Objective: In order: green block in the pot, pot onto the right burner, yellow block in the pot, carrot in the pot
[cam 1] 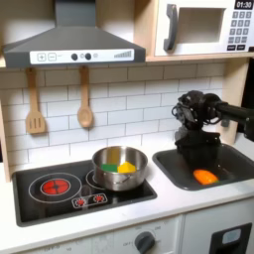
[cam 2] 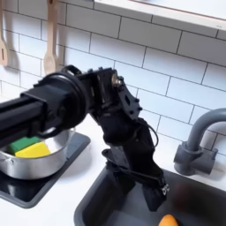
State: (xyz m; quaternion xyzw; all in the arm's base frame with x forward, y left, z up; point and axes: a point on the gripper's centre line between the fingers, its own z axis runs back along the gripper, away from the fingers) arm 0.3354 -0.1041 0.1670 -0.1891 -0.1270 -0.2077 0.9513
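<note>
— Orange, low in the dark grey sink [cam 1: 226,159]: that is the carrot [cam 1: 204,177], at the lower right of the first exterior view, lying loose on the basin floor. In the second exterior view only its tip peeks in at the bottom edge.

— And the pot [cam 1: 119,169]?

— Silver pot at lower centre of the first exterior view, sitting on the burner nearer the sink. The green block [cam 1: 106,167] and the yellow block [cam 1: 126,167] are both inside, side by side. So my reading: the carrot is the step in hand.

— Where is the gripper [cam 2: 137,181]?

— Black arm reaches in from the right edge of the first exterior view; the gripper hangs down into the basin, above and a little up-frame of the carrot, not touching it. Fingers are black against a dark basin. I cannot tell how wide they stand.

— How to do it well, then?

— My judgement: shift over the carrot first, then drop straight down. Take it across its narrow width; smooth plastic could squirt out of an end-on pinch. Lift clear of the sink wall before travelling. The faucet [cam 2: 196,141] stands at the right of the second exterior view, near the arm, so swing away from it. Release low over the pot.
</note>
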